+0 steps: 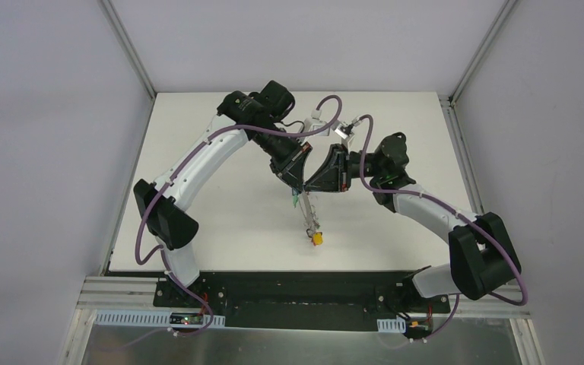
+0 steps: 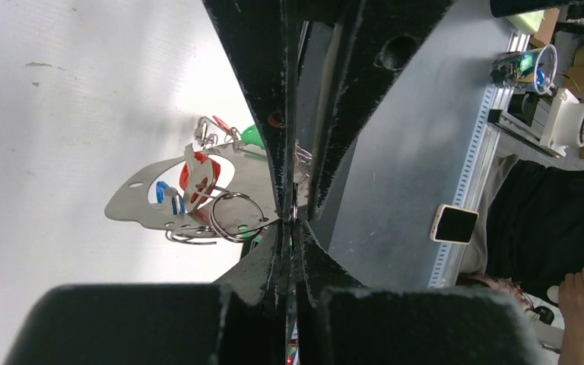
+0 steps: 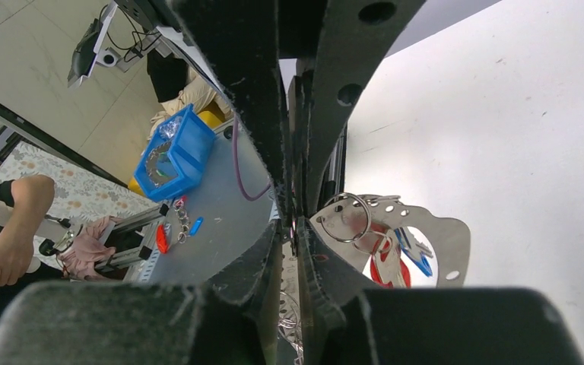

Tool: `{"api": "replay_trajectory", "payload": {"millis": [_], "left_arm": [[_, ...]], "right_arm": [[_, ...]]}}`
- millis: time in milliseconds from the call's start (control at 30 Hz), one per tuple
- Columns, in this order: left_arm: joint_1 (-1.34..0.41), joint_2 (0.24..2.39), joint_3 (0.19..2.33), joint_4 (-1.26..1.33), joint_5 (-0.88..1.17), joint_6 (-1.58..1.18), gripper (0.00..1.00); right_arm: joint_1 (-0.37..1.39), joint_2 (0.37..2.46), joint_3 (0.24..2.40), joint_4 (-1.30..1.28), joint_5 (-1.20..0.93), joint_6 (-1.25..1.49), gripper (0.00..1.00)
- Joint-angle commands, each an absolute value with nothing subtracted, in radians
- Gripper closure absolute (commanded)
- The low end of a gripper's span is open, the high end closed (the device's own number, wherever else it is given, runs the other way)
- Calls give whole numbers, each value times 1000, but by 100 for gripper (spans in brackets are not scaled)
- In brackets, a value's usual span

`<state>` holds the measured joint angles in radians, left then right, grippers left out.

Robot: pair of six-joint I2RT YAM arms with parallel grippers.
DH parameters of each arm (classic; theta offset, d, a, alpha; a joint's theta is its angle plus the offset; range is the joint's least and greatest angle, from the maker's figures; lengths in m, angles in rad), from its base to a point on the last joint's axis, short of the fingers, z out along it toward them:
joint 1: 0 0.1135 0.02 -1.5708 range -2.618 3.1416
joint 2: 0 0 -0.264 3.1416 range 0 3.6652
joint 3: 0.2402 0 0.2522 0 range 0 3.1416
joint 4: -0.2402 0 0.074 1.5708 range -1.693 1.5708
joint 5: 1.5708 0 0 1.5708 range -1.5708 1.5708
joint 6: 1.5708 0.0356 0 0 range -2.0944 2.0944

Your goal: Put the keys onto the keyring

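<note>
Your left claw [image 2: 293, 217] is pinching shut on the thin wire of the keyring [image 1: 309, 215], mid-frame in its wrist view. Your right claw [image 3: 293, 226] is standing nearly together; I cannot tell whether it is gripping anything. The keys [image 2: 198, 179], tagged red, blue and green, are clustering just left of centre there. A yellow-tagged key [image 1: 318, 239] is showing lower centre in the top view, over the table [image 1: 220, 228].

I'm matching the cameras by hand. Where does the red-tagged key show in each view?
Top external: not distinguishable; the hanging bunch shows a yellow tag with a bit of red beside it at its low end.
Left wrist: red-tagged key left of centre, at the cut-out of a flat silver plate.
Right wrist: lower right of centre, at the same plate's cut-out.
Shared landmark: that plate, wrist views only.
</note>
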<state>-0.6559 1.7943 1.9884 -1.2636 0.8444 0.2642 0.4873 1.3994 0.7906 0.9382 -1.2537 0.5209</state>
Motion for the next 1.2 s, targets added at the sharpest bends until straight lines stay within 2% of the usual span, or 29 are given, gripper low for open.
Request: {"api": "replay_trajectory", "payload": {"millis": [0, 167, 267, 433, 600, 1167], "left_arm": [[-672, 1792, 2006, -1268, 853, 281, 100], [-672, 1792, 2004, -1266, 842, 288, 100], [-669, 1782, 2001, -1263, 840, 312, 99], [-658, 1697, 1918, -1182, 865, 374, 84], [-653, 1590, 1777, -1016, 877, 384, 77], [-642, 1544, 1727, -896, 831, 369, 70]], "right_arm": [[504, 1403, 829, 999, -1279, 537, 88], [504, 1410, 836, 1012, -1270, 561, 100], [494, 1406, 835, 1045, -1259, 588, 100], [458, 1405, 821, 1179, -1227, 704, 100], [449, 1412, 821, 1216, -1209, 749, 100], [443, 1406, 809, 1221, -1220, 741, 100]]}}
